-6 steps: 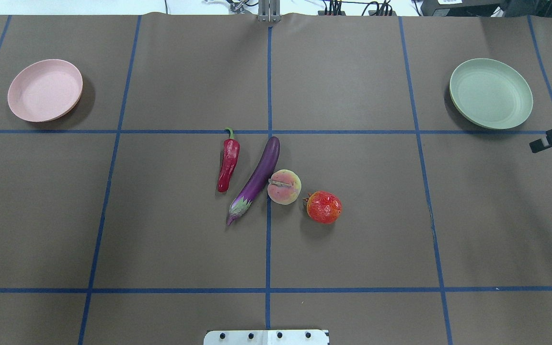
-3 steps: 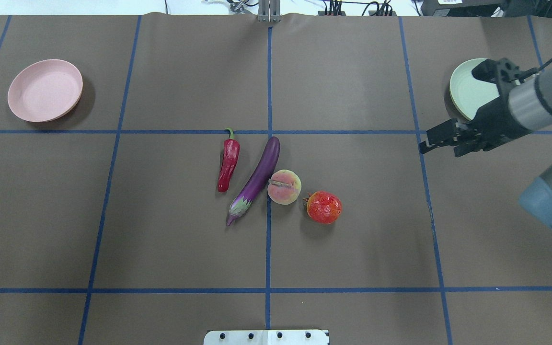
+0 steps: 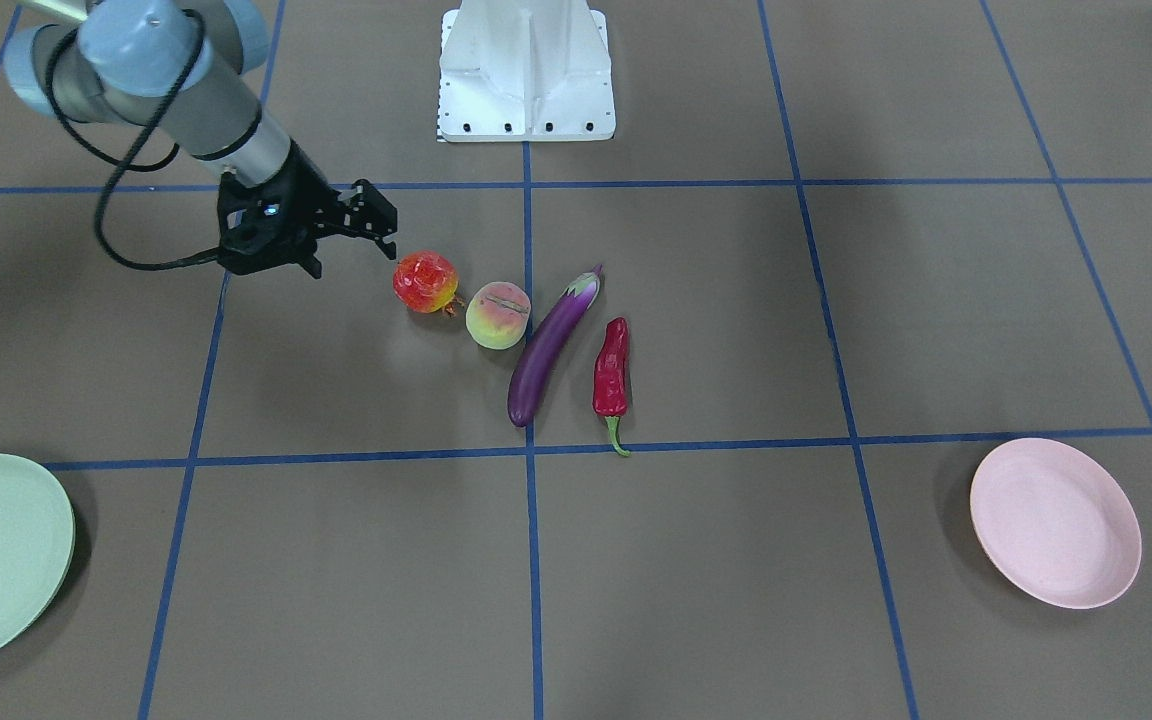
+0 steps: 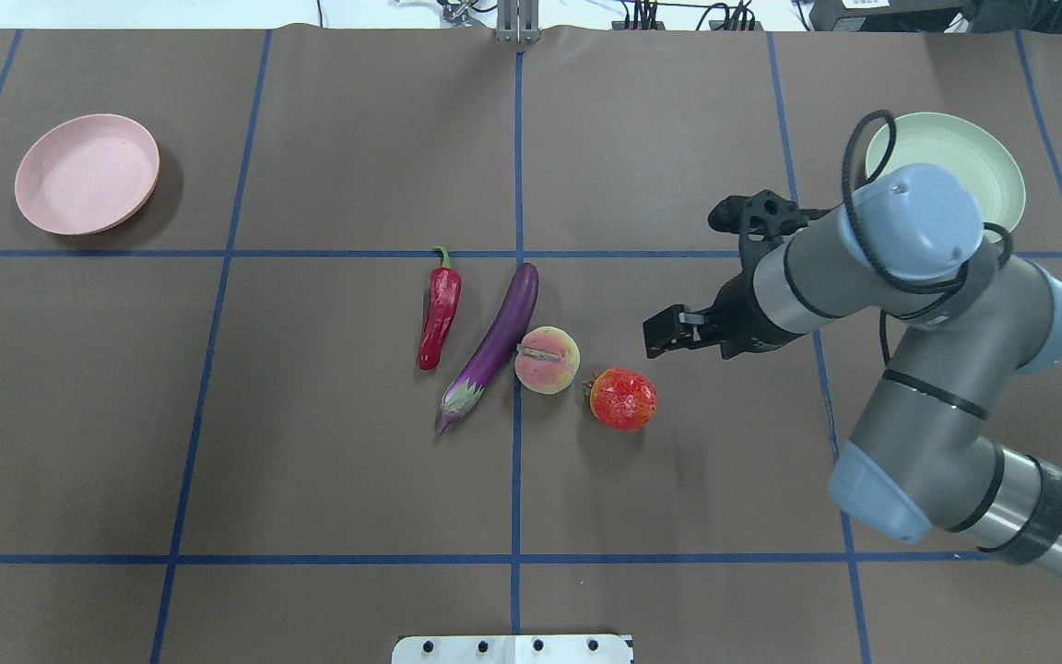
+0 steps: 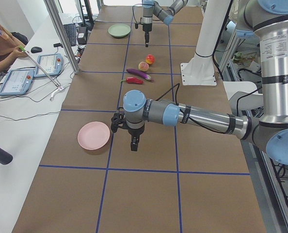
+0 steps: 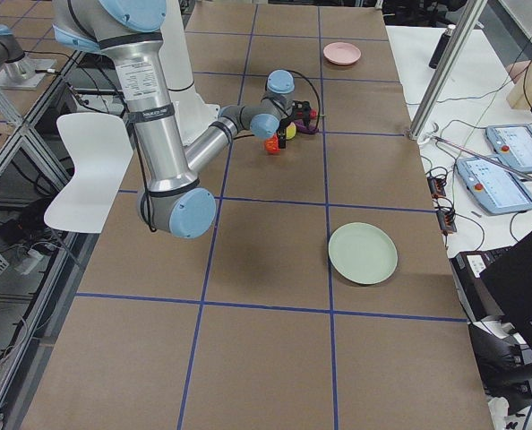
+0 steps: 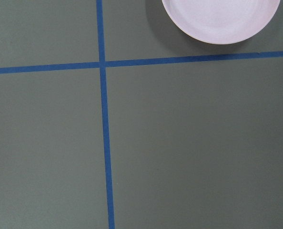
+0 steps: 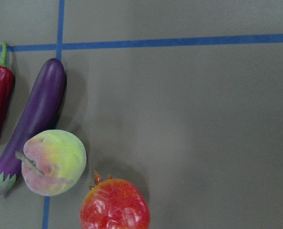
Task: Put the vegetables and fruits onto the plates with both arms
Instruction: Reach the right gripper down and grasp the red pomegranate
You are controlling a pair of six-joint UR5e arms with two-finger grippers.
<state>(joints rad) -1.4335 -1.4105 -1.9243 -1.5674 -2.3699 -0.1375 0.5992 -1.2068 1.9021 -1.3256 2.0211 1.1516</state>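
Hardly begun, judging by how things lie: nothing on either plate, all four pieces to go. Clustered on the table near its middle, in a row from left to right: red chili pepper (image 4: 440, 314), purple eggplant (image 4: 494, 343), peach (image 4: 547, 360) touching or almost touching the eggplant's side, then the red-orange fruit (image 4: 623, 398) just beside the peach, at the right end of the row. At the far left, well apart from the cluster, the pink plate (image 4: 87, 173), bare. At the far right, the mint green plate (image 4: 964, 152), also bare, partly hidden in the overhead view by the right arm's wrist. Reaching in from the right, the right gripper (image 4: 665, 332), above the table, just right of and slightly beyond the red-orange fruit, not touching it; fingers fully open, holding nothing. Out at the left end, the left gripper (image 5: 133, 142), pointing down over bare table just beside the pink plate and well apart from all the produce; its fingers are fully open, seen clearly only from the side. Left to do, by this reading: grasp and carry every fruit and vegetable, most likely starting with the red-orange fruit as nearest the right fingers, with the chili and eggplant handier to the left arm once brought over to the cluster.
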